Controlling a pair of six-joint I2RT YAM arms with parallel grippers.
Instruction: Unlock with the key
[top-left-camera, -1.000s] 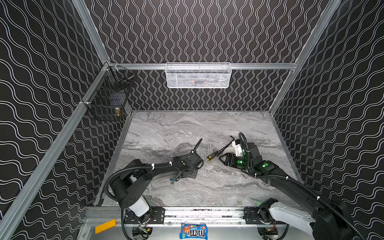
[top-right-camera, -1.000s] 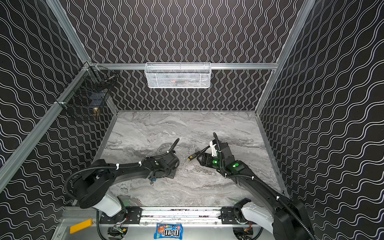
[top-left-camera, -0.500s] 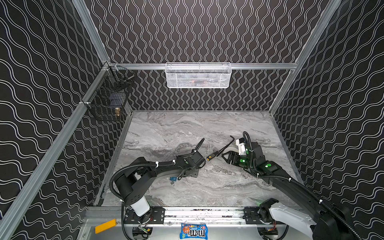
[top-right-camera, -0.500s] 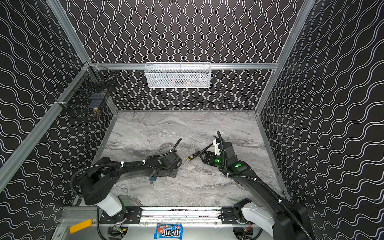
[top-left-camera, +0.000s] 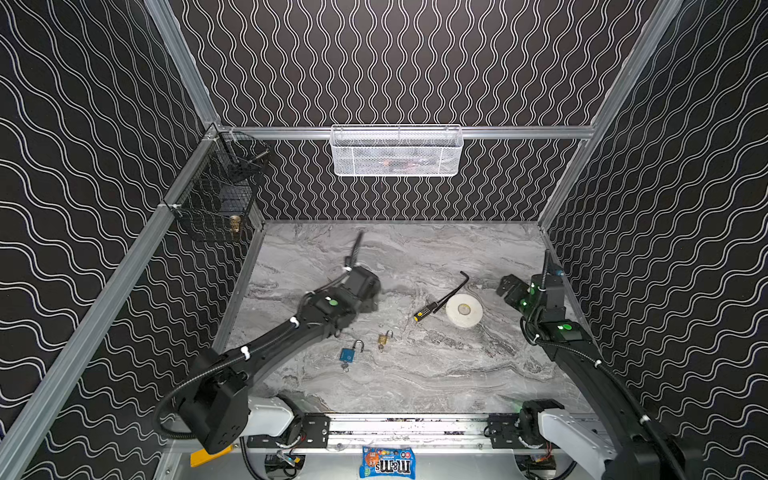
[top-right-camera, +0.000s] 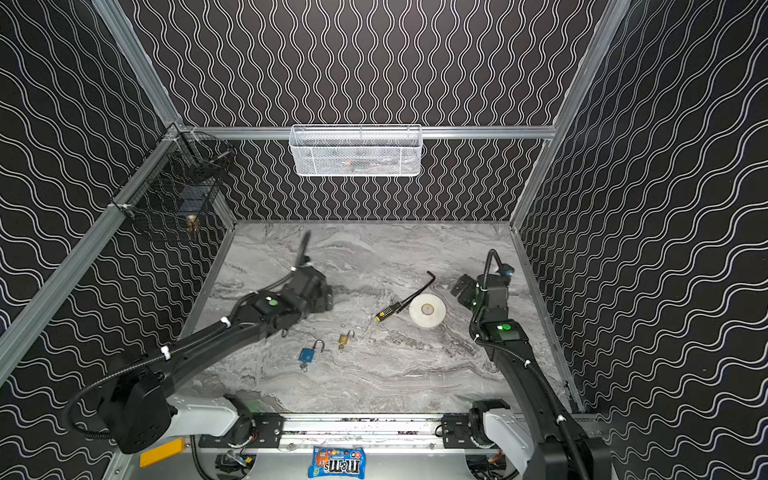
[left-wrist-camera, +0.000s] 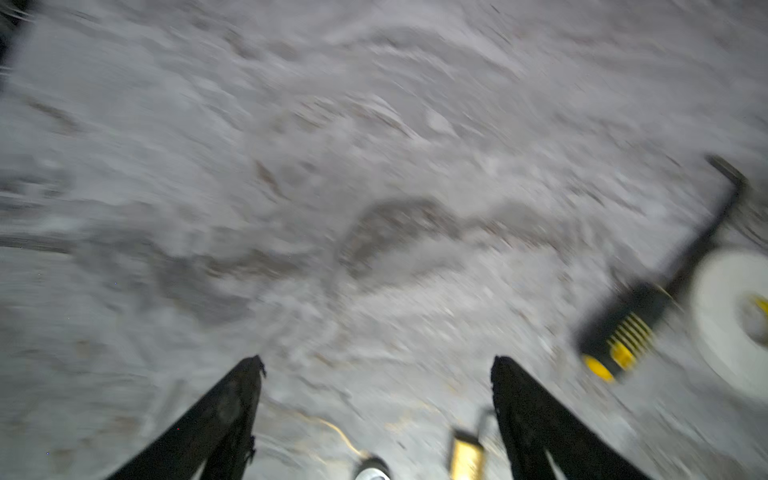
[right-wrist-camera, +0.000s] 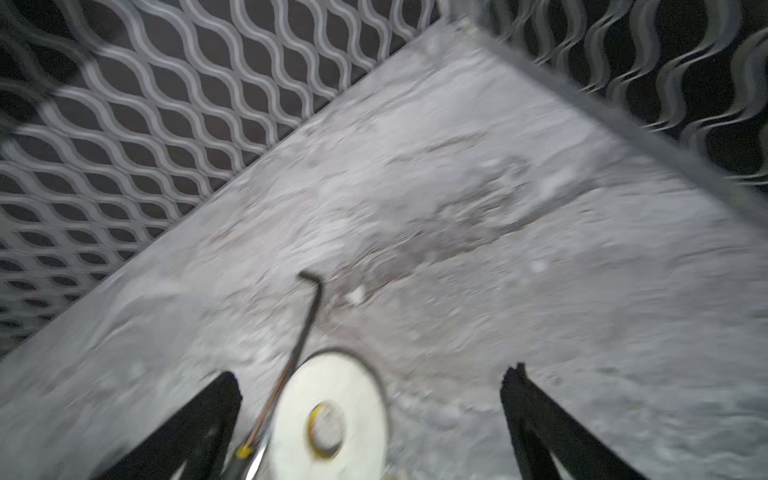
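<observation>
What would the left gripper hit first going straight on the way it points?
Likely just the bare tabletop: nothing lies ahead of the open left gripper; the hex key and tape roll sit off to one side. Blur hides depth.

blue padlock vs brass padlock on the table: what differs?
Colour: the blue padlock has a blue body, the brass padlock a gold one.
Size: the blue padlock looks larger than the brass padlock.
Place: the blue padlock lies nearer the robot's base and further left in both top views; the brass padlock lies nearer the black L-shaped tool.
Shared: both lie loose on the marble table.
</observation>
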